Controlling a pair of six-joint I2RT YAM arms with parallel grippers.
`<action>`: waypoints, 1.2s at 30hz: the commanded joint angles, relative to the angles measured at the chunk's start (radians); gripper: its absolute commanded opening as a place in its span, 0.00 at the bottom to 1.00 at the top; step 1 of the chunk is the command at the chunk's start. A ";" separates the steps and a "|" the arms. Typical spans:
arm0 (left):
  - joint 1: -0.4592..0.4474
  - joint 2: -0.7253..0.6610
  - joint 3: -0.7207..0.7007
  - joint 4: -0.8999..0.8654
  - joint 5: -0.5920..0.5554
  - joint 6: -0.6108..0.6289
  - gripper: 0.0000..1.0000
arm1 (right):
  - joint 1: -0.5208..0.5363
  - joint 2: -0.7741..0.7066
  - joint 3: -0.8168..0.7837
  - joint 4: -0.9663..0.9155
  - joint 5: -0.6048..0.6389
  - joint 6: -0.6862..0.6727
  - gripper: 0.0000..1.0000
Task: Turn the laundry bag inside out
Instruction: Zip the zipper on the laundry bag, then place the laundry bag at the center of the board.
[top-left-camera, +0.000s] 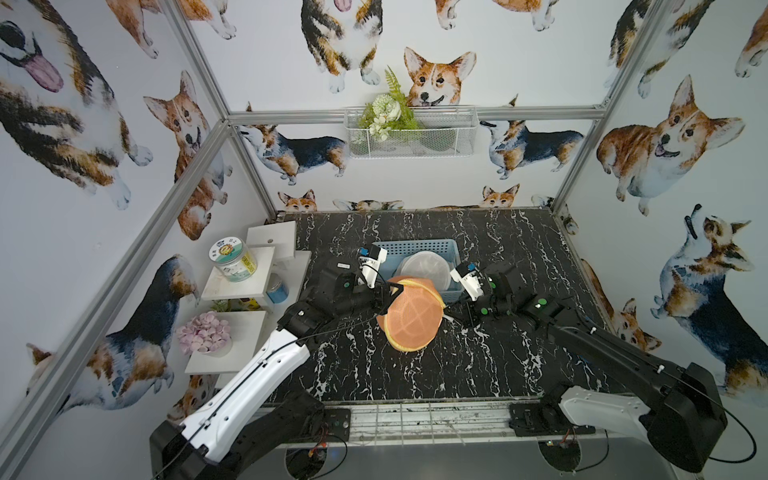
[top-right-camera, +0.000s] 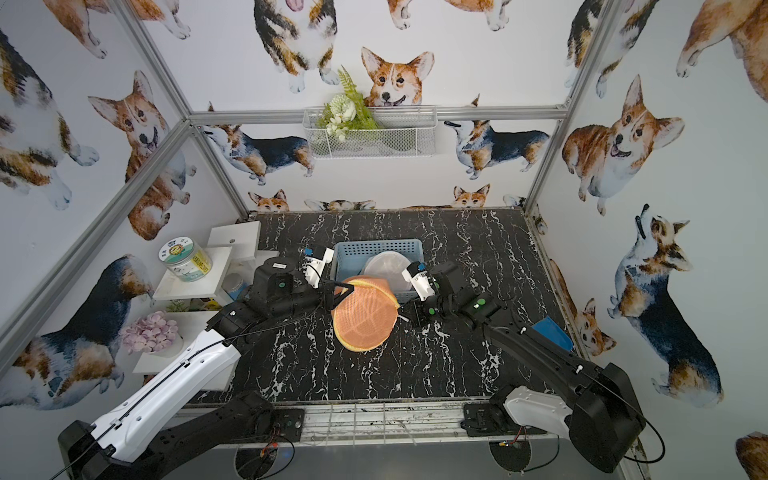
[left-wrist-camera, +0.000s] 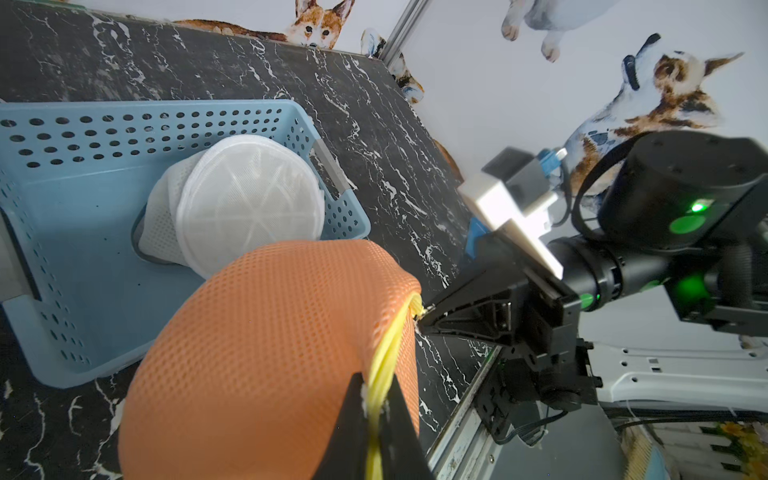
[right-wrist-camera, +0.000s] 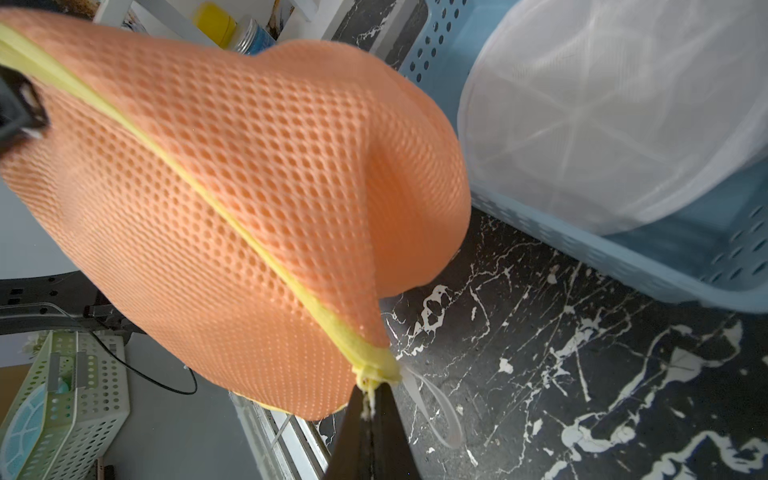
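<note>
**Marble tabletop, orange bag strung between two pinches**

Black marbled tabletop (top-left-camera: 519, 257) fills the middle of both top views, and the orange mesh laundry bag (top-left-camera: 413, 318) sits at the centre of the frame, just below a blue basket (top-left-camera: 415, 245) that holds a white mesh bag (top-left-camera: 424, 268). The left gripper (left-wrist-camera: 376, 405) is clenched on the bag's yellow trim (right-wrist-camera: 232, 220) at its upper-left edge. The right gripper (right-wrist-camera: 370, 399) is pinched tight on the same trim at the bag's right edge.

Grips at opposite ends of that yellow line likely serve to keep the soft mesh taut and raised, so it cannot slump while the mouth is worked. The right end hangs clear of the marble in the right wrist view. Whether the lower rim rests on the table I cannot tell.

The trim reads as one closed line, so the turning itself seems not yet begun. Thin mesh may slip from such narrow pinches.
</note>
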 joint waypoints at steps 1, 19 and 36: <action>0.017 -0.011 -0.009 0.113 -0.002 -0.044 0.00 | 0.002 -0.045 -0.064 0.019 -0.034 0.064 0.00; 0.090 -0.131 -0.053 0.107 -0.004 -0.177 0.00 | -0.029 0.021 0.065 0.170 -0.056 0.053 0.50; 0.267 0.051 0.040 0.408 -0.114 -0.127 0.00 | -0.236 0.490 0.326 0.276 -0.015 0.075 0.53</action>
